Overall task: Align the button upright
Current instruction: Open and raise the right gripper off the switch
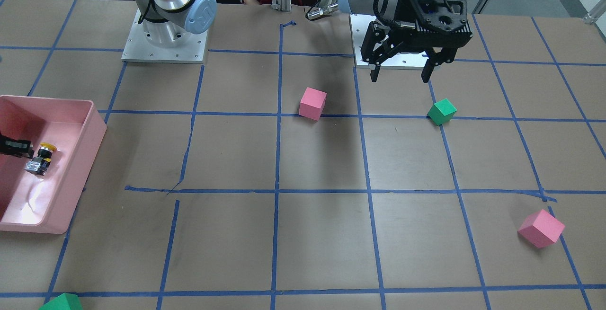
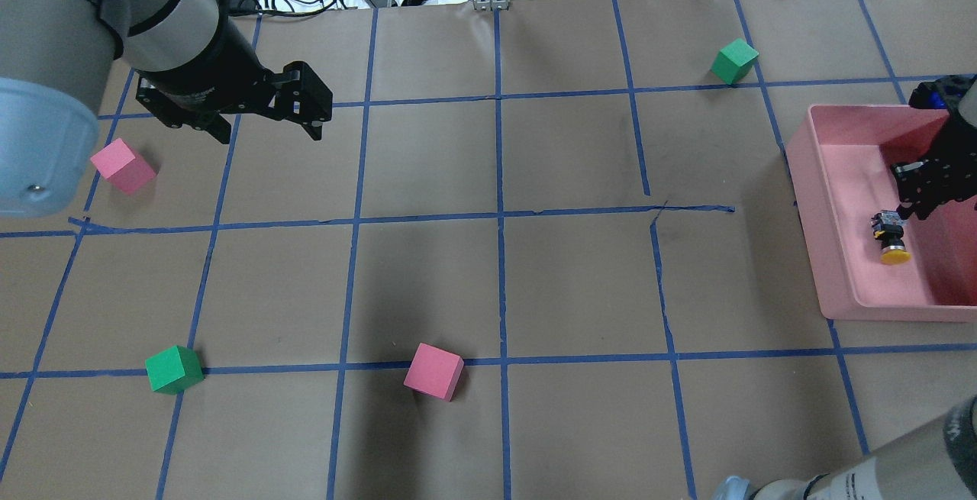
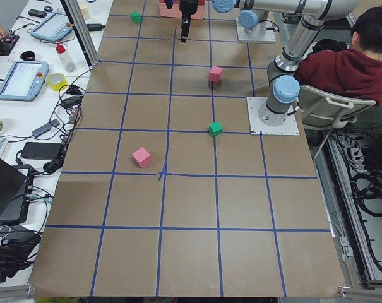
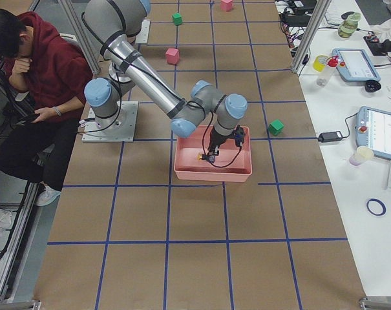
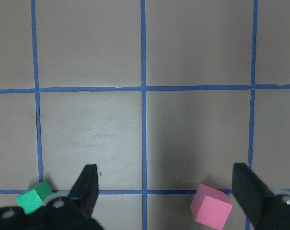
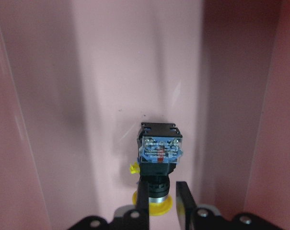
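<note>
Barely begun for you: button [image 6: 160, 158] lies on its side on the bin [image 2: 818, 217] floor, right gripper [image 6: 162, 189] pinched about its black neck (left gripper [image 1: 401, 78] spread wide, well apart), so standing it upright remains.

Matt brown paper, creased in spots, covers the table [image 1: 322, 243], ruled with blue tape [image 1: 278, 158]. The pink bin [image 1: 78, 172] looks like smooth plastic, its floor faintly shiny. The button [image 6: 159, 148] has a smooth yellow cap, black plastic body and silvery block. The central pink cube [image 1: 312, 103] and nearby green cube [image 1: 441, 111] are matt.
</note>
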Available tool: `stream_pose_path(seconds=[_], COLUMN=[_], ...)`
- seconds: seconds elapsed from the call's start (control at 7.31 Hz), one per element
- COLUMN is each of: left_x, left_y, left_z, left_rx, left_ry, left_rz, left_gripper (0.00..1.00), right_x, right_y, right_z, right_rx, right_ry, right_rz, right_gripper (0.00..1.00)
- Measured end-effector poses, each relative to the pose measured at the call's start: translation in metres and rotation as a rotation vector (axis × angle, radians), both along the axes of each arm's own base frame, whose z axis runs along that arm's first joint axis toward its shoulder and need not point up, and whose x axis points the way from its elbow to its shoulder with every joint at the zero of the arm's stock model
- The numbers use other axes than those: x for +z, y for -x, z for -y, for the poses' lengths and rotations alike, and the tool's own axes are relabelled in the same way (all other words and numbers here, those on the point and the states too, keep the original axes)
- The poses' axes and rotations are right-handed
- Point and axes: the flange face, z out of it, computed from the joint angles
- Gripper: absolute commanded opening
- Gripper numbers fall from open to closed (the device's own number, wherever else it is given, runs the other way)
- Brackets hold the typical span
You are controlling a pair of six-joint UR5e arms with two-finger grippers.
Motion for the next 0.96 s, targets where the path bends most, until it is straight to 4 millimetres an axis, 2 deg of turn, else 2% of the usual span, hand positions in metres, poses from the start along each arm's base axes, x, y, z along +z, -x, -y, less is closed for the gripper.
stream_pose_path(seconds=[0.14,0.27,0.41,0.55,0.96], left_x=[0.000,0.000,0.000,0.000,0.000], left_y=[0.000,0.001,0.001,0.001,0.001], left_z=[0.000,0.000,0.000,0.000,0.000], left_rx=[0.000,-0.001,-0.002,-0.002,-0.002], left_ry=[0.000,0.000,0.000,0.000,-0.001], left_rz=[0.000,-0.001,0.000,0.000,0.000], left_gripper=[1.00,1.00,1.00,1.00,1.00], right_x=[0.022,0.042,0.052,0.052,0.018], right_y=[-0.002,-0.009,-0.017,-0.019,-0.009], right_z=[0.008,0.013,0.018,0.022,0.037], right_rx=[-0.010,-0.013,-0.008,0.005,0.072], right_ry=[0.026,0.040,0.046,0.058,0.109], right_rz=[0.011,0.016,0.016,0.011,-0.021], right_gripper=[0.00,0.22,0.93,0.99,1.00])
